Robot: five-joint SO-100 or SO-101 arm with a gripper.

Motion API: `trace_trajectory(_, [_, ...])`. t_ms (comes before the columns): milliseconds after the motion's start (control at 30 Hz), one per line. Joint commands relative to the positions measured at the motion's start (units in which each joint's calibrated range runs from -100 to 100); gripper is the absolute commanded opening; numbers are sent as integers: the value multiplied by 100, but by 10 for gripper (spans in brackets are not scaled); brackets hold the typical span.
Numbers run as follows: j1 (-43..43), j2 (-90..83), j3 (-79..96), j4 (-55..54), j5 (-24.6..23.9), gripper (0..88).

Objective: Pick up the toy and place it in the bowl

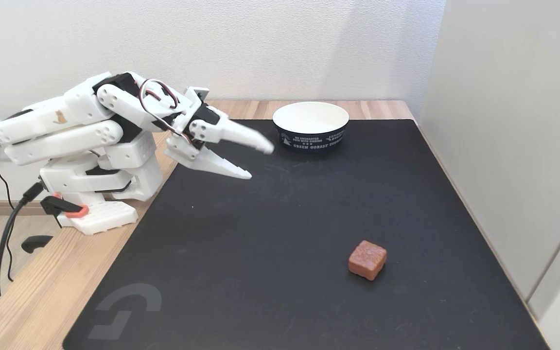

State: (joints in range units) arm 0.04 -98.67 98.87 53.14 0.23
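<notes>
The toy, a small reddish-brown rounded cube with an embossed top, lies on the black mat toward the front right. The bowl, white inside and navy outside with white lettering, stands at the mat's far edge with nothing in it. My white gripper hangs above the mat's far left part, just left of the bowl and far from the toy. Its two pointed fingers are spread apart and hold nothing; the upper fingertip is slightly blurred.
The black mat covers most of the wooden table. The arm's base is clamped at the left edge, with black cables hanging beside it. A white wall panel runs close along the mat's right side.
</notes>
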Motion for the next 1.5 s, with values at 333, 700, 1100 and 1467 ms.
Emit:
trace_trajectory(333, [-50,-50,23,12,-8,399])
trace_trajectory(700, [418,1267,-2347,1146,-655,400])
trace_trajectory(1100, [1397,6003,-6412,1443,-1203,400])
trace_trajectory(1467, [2016,10288,-10639,2577,-1203,400])
